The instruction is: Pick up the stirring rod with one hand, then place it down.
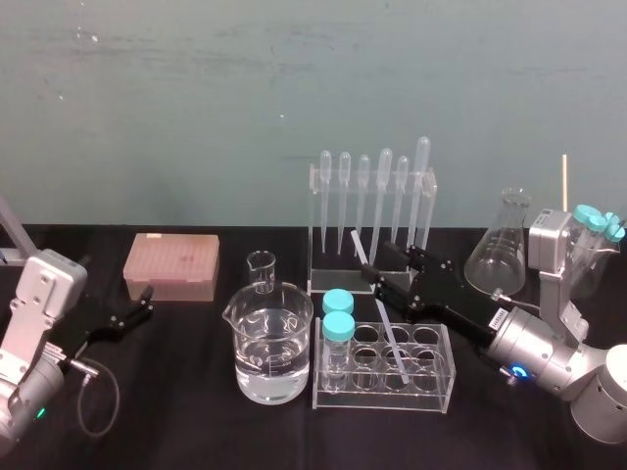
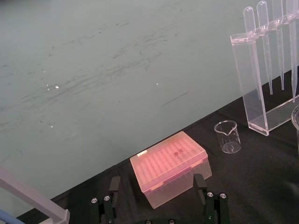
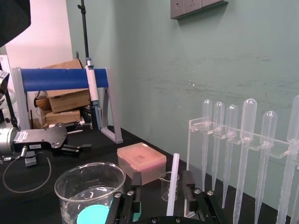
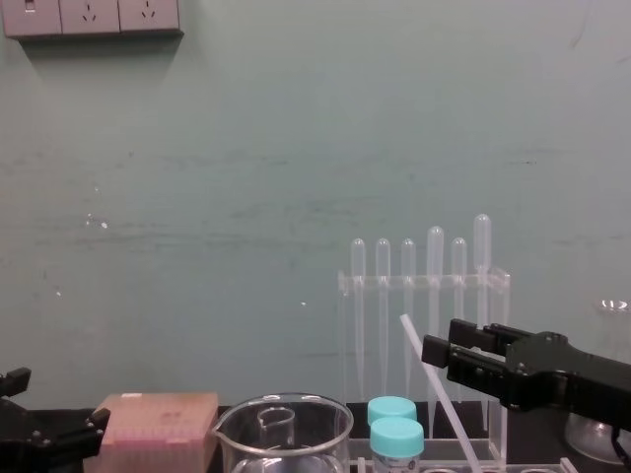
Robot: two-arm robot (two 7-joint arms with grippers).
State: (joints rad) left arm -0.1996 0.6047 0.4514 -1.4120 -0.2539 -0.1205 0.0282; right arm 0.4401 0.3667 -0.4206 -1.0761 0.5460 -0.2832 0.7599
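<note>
Item one, the long thin translucent-white stirring rod (image 3: pixel 174 179): we record it leaning at a tilt, its lower end down in a well of the clear plastic test-tube rack (image 1: pixel 431 390) and its upper end raised toward the clear acrylic pipette stand (image 1: pixel 372 262) behind. Item two, the right black slim-jawed gripper (image 3: pixel 161 182): reaching in from the right over the test-tube rack, jaws spread, with the rod standing in the gap between them, closer to one finger (image 3: pixel 188 184); we cannot settle whether it touches that finger. Item three, the left black gripper (image 1: pixel 145 302): low at the left edge of the black table (image 1: pixel 176 401), jaws apart and holding nothing, facing the pink lidded tip box (image 1: pixel 171 264). Remaining stock: two teal-capped tubes (image 1: pixel 338 315) at the left end of the test-tube rack, a large glass beaker of clear liquid (image 1: pixel 272 357) just beside it, a small empty glass beaker (image 1: pixel 262 272) behind that, and a conical glass flask (image 1: pixel 500 253) at the right.
</note>
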